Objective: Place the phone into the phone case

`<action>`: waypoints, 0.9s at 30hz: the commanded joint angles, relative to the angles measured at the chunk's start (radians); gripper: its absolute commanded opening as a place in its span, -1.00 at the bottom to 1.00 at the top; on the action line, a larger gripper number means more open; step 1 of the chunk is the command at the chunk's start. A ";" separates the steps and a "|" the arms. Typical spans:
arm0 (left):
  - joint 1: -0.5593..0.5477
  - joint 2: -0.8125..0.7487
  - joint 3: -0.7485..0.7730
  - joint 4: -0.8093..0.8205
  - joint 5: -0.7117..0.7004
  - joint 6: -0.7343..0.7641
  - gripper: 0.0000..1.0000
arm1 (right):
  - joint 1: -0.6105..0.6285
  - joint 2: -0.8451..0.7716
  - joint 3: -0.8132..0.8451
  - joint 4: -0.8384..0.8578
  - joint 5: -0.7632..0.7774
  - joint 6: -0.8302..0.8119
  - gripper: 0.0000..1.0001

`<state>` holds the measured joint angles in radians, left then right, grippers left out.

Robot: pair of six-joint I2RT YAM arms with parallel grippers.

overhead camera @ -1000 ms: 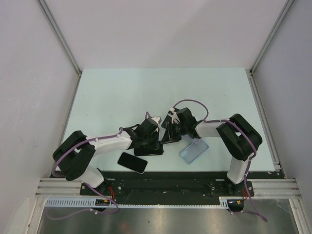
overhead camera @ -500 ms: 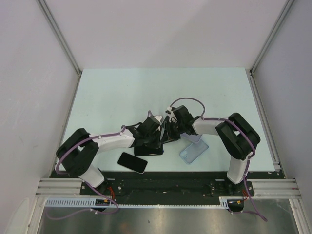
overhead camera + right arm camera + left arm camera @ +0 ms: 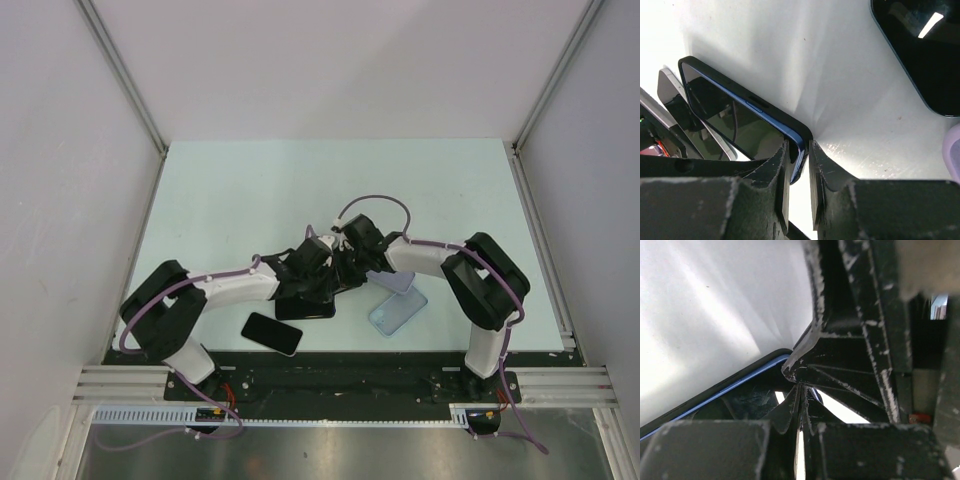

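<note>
A blue phone (image 3: 725, 115) sits in a black phone case (image 3: 740, 91), tilted up off the table (image 3: 305, 306) between the two arms. My right gripper (image 3: 799, 150) is shut on its near corner, one finger on the screen side and one at the case's back. In the top view it (image 3: 340, 280) meets my left gripper (image 3: 318, 285) over the phone. The left gripper (image 3: 804, 388) has its fingers pressed together at the phone's blue edge (image 3: 730, 385). Whether anything thin lies between them is hidden.
A second dark phone (image 3: 272, 333) lies flat near the table's front edge, also in the right wrist view (image 3: 920, 50). A clear lavender case (image 3: 397, 310) lies to the right of the grippers. The arms' bases stand at the front corners.
Both wrists have drawn closer together over the cased phone, the right one shifting left. Both pairs of jaws have narrowed. The loose phone and clear case have not moved.
</note>
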<state>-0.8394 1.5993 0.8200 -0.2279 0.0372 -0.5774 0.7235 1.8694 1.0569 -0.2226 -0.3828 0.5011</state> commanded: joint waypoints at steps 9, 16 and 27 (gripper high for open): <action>0.026 0.116 -0.071 -0.191 -0.094 0.030 -0.93 | 0.070 0.192 -0.060 -0.153 0.377 -0.084 -0.85; 0.048 0.079 -0.078 -0.198 -0.100 0.031 -0.94 | 0.088 0.208 -0.058 -0.176 0.444 -0.079 -0.87; 0.049 -0.258 -0.113 -0.197 -0.140 0.011 -0.38 | 0.065 -0.074 -0.055 -0.126 0.345 -0.067 -0.47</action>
<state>-0.8001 1.4815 0.7574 -0.2901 -0.0158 -0.5735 0.8082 1.8393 1.0641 -0.1646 -0.1009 0.4820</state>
